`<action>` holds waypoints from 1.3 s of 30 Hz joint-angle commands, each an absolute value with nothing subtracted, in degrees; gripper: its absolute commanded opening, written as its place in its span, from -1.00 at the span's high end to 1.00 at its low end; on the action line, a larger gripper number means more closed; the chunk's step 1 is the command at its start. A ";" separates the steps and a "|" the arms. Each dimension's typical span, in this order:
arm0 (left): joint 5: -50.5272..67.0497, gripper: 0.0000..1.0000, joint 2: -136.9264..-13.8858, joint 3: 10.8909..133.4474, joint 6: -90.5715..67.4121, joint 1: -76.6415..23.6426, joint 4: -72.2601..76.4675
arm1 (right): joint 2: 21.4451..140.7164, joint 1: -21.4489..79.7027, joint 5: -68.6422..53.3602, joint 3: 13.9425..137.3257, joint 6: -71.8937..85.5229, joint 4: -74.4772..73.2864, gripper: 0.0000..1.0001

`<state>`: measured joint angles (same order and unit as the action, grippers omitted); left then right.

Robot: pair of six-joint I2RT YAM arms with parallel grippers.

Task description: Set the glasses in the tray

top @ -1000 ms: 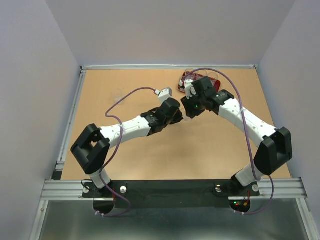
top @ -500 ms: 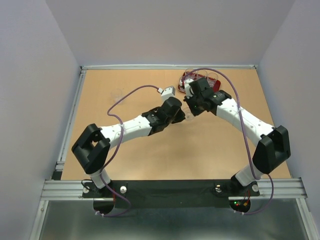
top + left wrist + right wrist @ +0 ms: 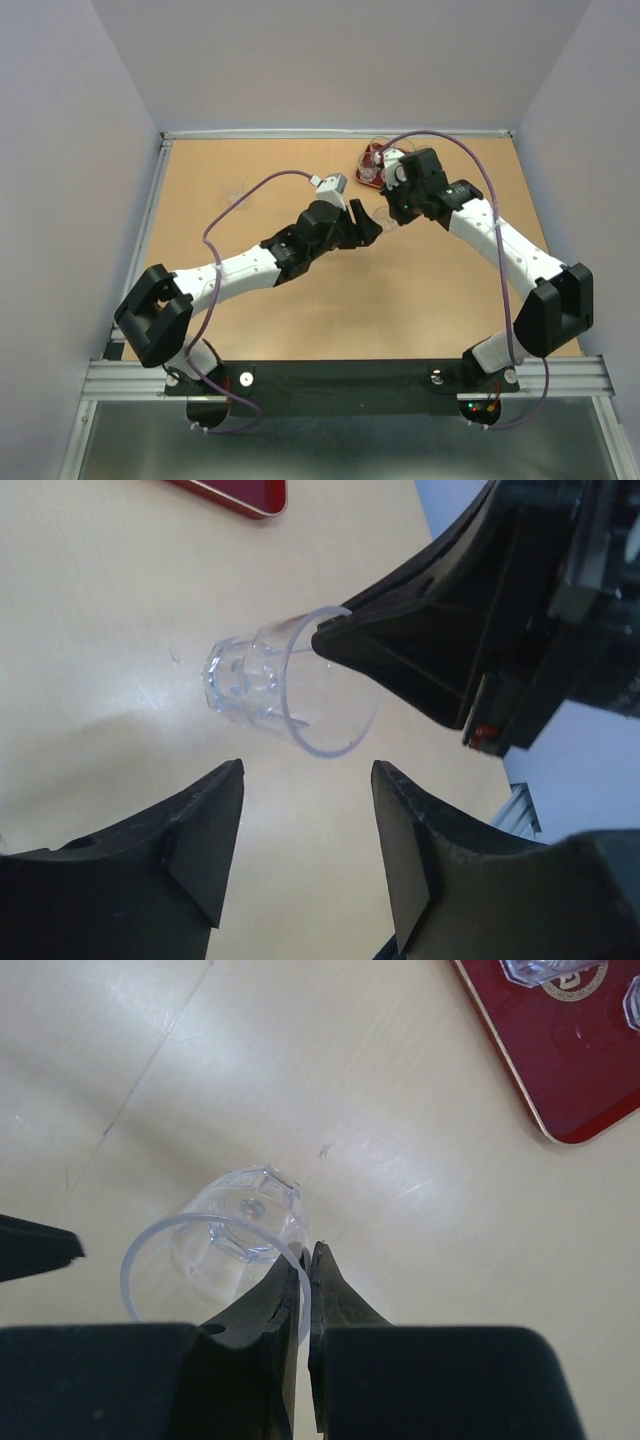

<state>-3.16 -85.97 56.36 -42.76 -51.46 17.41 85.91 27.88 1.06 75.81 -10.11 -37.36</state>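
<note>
A clear glass (image 3: 235, 1235) hangs tilted a little above the tabletop, and my right gripper (image 3: 310, 1255) is shut on its rim, one finger inside the wall and one outside. The same glass (image 3: 270, 685) shows in the left wrist view just beyond my left gripper (image 3: 305, 825), which is open with nothing between its fingers. From above, the left gripper (image 3: 368, 228) and right gripper (image 3: 392, 210) meet mid-table. The dark red tray (image 3: 560, 1070) lies near the far edge, just right of centre, with two more glasses (image 3: 540, 968) on it, and is partly hidden by the right arm in the top view.
The tray (image 3: 372, 160) sits near the table's far edge, right of centre. A white connector on the left arm's cable (image 3: 330, 184) hangs above the board. Walls close in the table on the left, back and right.
The right gripper shut on the glass rim. The left gripper then opened, let go of the glass and drew back a little. The left arm's elbow swung out to the left.
</note>
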 commanded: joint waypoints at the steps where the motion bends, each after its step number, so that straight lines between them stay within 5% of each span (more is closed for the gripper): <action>1: -0.70 -0.35 -81.31 54.41 -37.98 -50.45 22.59 | 83.67 23.66 -2.90 74.27 -9.93 -32.26 0.99; 20: -15.87 -0.88 -58.19 52.20 -12.85 -34.37 3.53 | 94.83 6.59 -1.15 77.07 2.71 -16.79 0.99; 30: -32.94 -0.94 -48.45 45.11 1.58 -34.10 1.14 | 108.18 5.98 3.07 87.79 7.99 -14.41 0.99; 39: -33.04 -0.97 -42.54 41.13 1.93 -33.93 3.69 | 115.39 5.80 5.36 94.56 9.58 -14.06 0.99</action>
<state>-30.50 -43.75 41.12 0.03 -34.26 0.91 113.65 6.33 2.94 90.06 8.01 -17.50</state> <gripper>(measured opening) 0.983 0.073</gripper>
